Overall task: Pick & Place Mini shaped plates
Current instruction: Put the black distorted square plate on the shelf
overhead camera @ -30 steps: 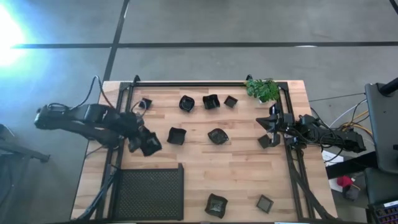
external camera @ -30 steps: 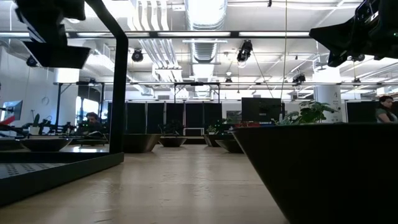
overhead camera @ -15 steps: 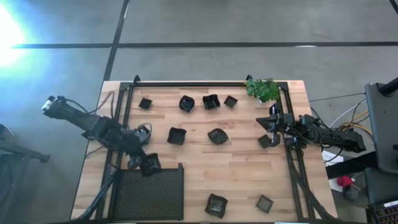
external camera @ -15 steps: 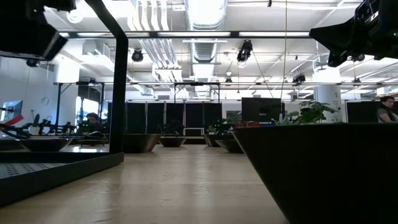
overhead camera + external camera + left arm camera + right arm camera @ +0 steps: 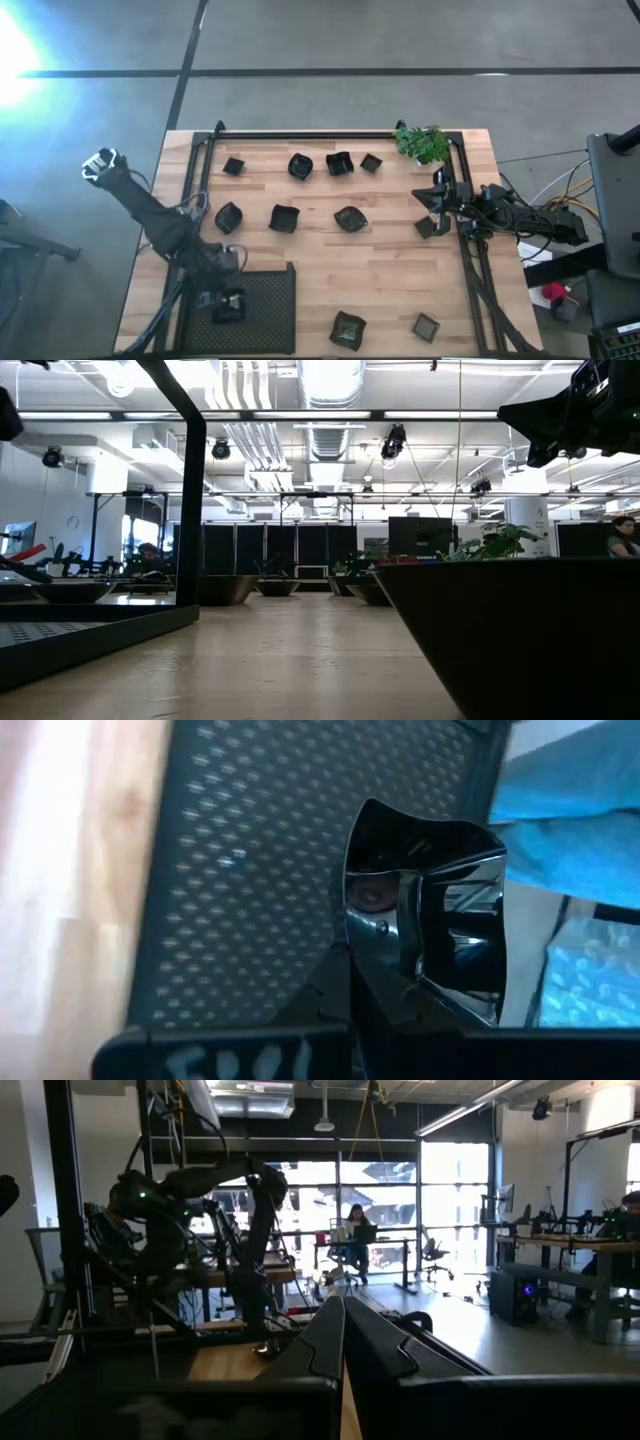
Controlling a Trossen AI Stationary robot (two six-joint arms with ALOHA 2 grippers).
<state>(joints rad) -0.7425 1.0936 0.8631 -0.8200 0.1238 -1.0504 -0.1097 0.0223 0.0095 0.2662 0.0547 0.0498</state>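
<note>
- High view: left gripper over the black mesh tray at the table's near left corner, fingers clamped on one mini plate; left arm folded back on itself, elbow stuck out past the table's left edge. Ten more mini shaped plates scattered on the wooden table: four in a far row, four across the middle, two at the near edge, all well apart from the tray. Right gripper parked by the right edge near the green plant, fingers pressed together on nothing, one of these small plates just beside it.
- Low view: tray rim at left, a big dark dish filling the right foreground and cut off by the frame; dark arm parts at the top right corner, grippers not distinguishable.
- Left wrist view: glossy black plate pinched by its rim between the fingers, tilted on edge above the tray mesh; blue cloth beyond the tray.
- Right wrist view: fingers shut tight, pointed level across the table toward the left arm; a seated person far off in the room, too small to detail.
</note>
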